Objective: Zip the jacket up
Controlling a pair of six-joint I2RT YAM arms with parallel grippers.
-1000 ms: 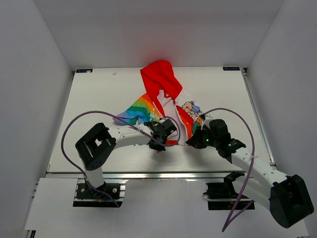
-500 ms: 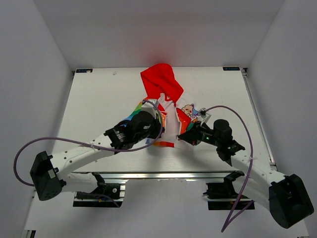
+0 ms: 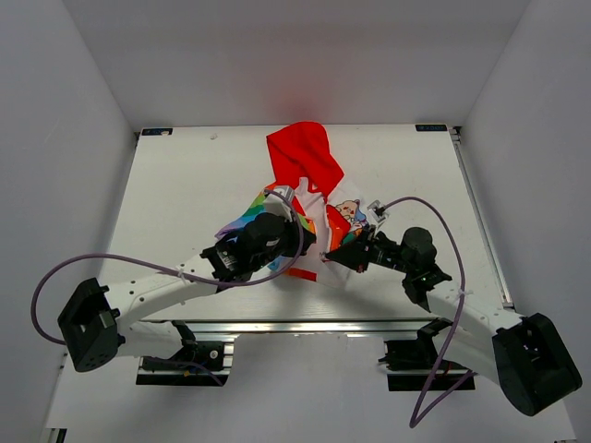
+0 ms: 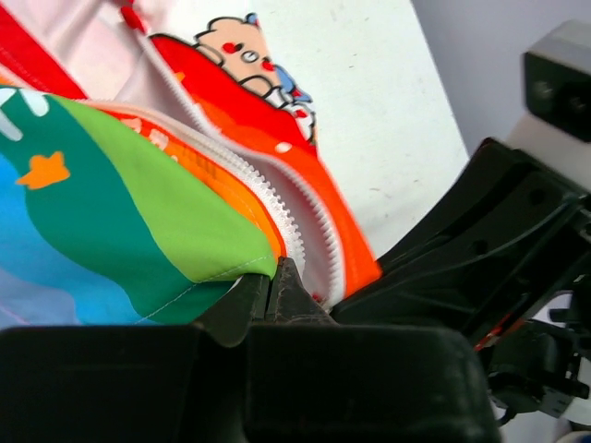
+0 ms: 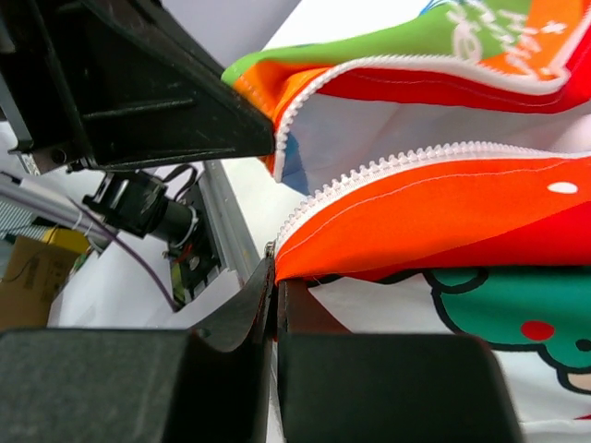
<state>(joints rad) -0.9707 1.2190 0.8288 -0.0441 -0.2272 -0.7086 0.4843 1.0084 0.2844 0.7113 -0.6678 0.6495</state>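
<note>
Since a second ago the left arm stretches farther across the worktop point(image 3: 185, 185). Its left hand point(image 3: 303, 242) is clenched on the jacket point(image 3: 277, 205) at the rainbow hem, and the right hand point(image 3: 334, 257) pinches the orange hem corner. The jacket lies mid-worktop, hood point(image 3: 300, 152) far. The zipper teeth point(image 4: 277, 208) of the two fronts run hoodward between both hands, not yet joined.

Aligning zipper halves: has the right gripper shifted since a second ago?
Yes. The right gripper has moved left, away from the table's right edge, toward the left gripper, its fingers shut on the jacket.
</note>
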